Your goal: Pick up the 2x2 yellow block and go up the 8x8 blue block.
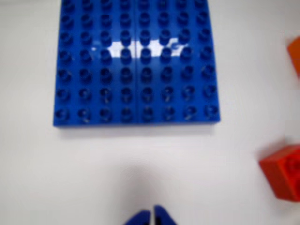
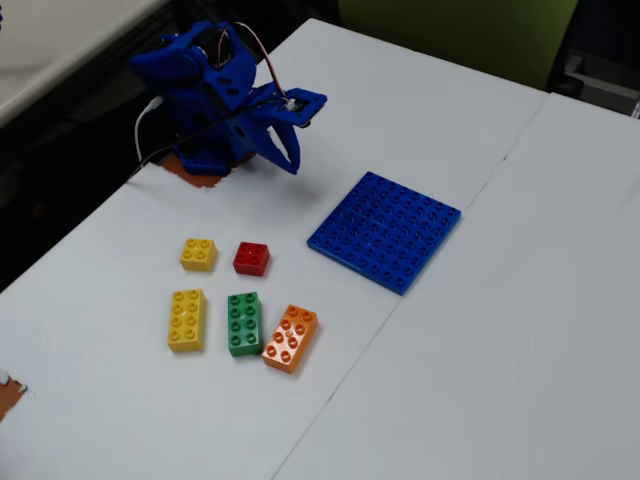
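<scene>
The small four-stud yellow block [image 2: 198, 254] sits on the white table, left of the red brick [image 2: 251, 258], and is out of the wrist view. The big flat blue studded baseplate [image 2: 385, 231] lies to the right; in the wrist view it [image 1: 136, 65] fills the upper half. My blue gripper [image 2: 290, 160] hangs folded near the arm's base, above the table, left of the baseplate and behind the bricks. In the wrist view only its two tips [image 1: 152, 216] show at the bottom edge, together and holding nothing.
A longer yellow brick [image 2: 187, 320], a green brick [image 2: 244, 323] and an orange brick [image 2: 290, 338] lie in a row in front. The red brick [image 1: 283, 171] and an orange edge [image 1: 295, 54] show at the wrist view's right. A seam [image 2: 430, 260] splits the tables.
</scene>
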Robot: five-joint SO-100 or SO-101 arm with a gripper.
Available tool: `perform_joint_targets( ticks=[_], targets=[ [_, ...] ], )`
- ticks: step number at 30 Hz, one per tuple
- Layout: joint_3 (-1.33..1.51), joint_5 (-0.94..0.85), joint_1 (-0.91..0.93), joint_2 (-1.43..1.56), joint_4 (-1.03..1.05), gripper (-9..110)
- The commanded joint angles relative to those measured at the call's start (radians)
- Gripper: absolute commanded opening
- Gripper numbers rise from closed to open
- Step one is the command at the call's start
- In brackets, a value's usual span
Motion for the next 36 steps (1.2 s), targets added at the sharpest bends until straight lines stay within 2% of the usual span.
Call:
perform_joint_targets(
  ticks=[1, 4, 7, 12, 16, 18, 27, 36],
  targets=[
    [-0.166, -0.133, 0.067, -0.152, 0.049, 3],
    [-0.296, -0.284, 0.156, -0.313, 0.1, 6],
    [-0.422, -0.488, 0.267, -0.483, 0.172, 14],
    [-0.653, -0.859, 0.505, -0.747, 0.281, 15],
    [-0.759, -1.178, 0.698, -0.913, 0.265, 17],
    [-0.782, -1.281, 0.752, -0.98, 0.225, 18],
    [-0.781, -1.595, 0.916, -1.216, -0.023, 23],
    [-0.804, -1.598, 0.951, -1.374, -0.164, 25]
  ],
)
